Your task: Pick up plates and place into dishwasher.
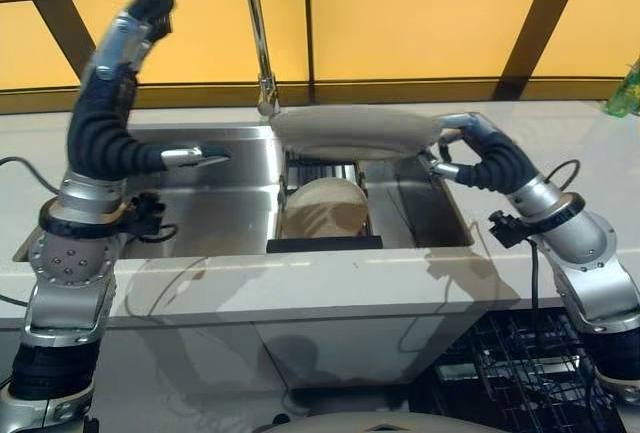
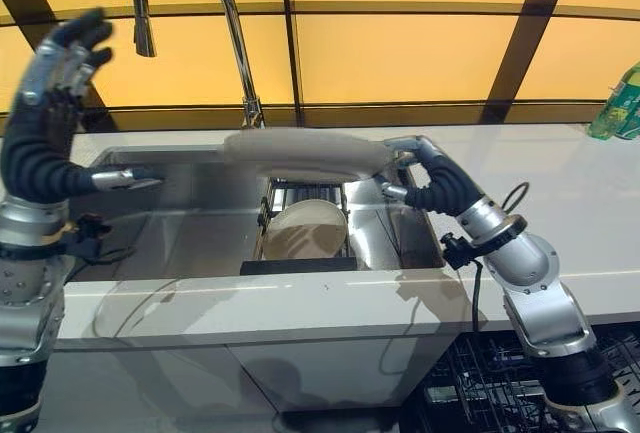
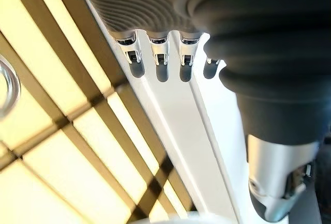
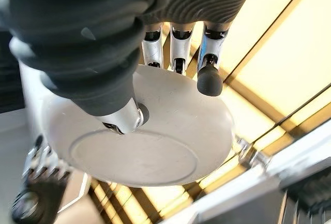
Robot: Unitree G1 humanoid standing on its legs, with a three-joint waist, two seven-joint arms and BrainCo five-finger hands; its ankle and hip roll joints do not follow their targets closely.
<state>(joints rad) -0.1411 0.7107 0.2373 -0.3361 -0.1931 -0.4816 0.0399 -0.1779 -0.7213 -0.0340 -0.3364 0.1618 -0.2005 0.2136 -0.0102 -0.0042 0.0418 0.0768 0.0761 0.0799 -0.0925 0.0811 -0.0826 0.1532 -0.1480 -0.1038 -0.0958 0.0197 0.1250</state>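
Note:
My right hand [image 1: 487, 156] pinches the rim of a pale round plate [image 1: 355, 131], fingers on one face and thumb [image 4: 121, 118] on the other. The plate [image 4: 155, 131] hangs roughly level above the middle of the steel sink [image 1: 215, 215], just in front of the faucet base. A second pale plate [image 1: 325, 208] stands on edge in a dark rack inside the sink, right below the held one. At the far left, my left hand [image 1: 105, 113] is raised high over the sink's left end, fingers [image 3: 158, 66] straight and holding nothing.
A tall curved faucet [image 1: 255, 23] rises behind the sink. The white counter [image 1: 560, 123] runs to both sides, with a green bottle [image 1: 625, 93] at its far right. A black wire dishwasher rack [image 1: 520, 373] stands open below the counter at lower right.

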